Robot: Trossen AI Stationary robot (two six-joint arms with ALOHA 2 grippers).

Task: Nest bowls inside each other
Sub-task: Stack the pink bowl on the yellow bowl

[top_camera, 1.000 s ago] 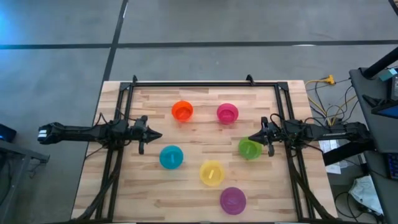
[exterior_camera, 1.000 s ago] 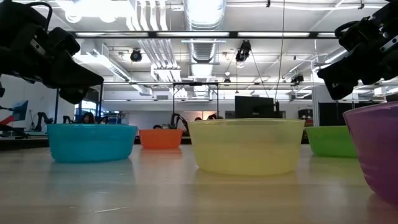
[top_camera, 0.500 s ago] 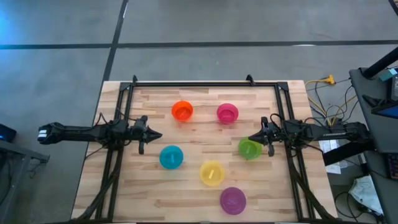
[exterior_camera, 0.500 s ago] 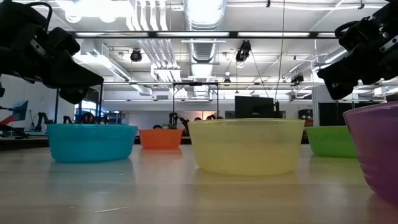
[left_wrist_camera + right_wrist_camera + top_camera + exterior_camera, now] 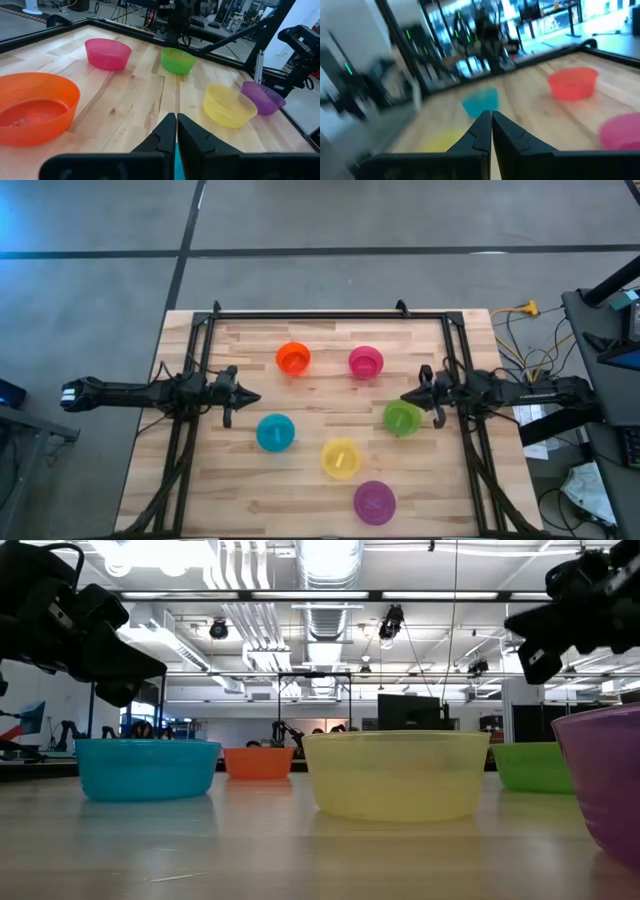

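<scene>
Six bowls stand apart and upright on the wooden table: red (image 5: 293,358), magenta pink (image 5: 366,361), green (image 5: 402,418), cyan blue (image 5: 275,432), yellow (image 5: 341,458) and purple (image 5: 374,502). My left gripper (image 5: 255,396) is shut and hovers above the table, between the red and cyan bowls, toward the left side. Its wrist view shows its fingers pressed together (image 5: 176,117). My right gripper (image 5: 403,398) is shut too, hovering well above the far rim of the green bowl. Its wrist view shows the closed fingers (image 5: 490,120) pointing toward the cyan bowl (image 5: 481,101).
A black metal frame (image 5: 330,314) runs along the table's far, left and right edges. Bare wood lies in the middle, between the red, pink, cyan and green bowls. Cables and equipment (image 5: 600,360) sit off the right edge.
My right gripper has risen a little above the green bowl and tilted up slightly; it stays shut. The left arm and all bowls have kept still.
</scene>
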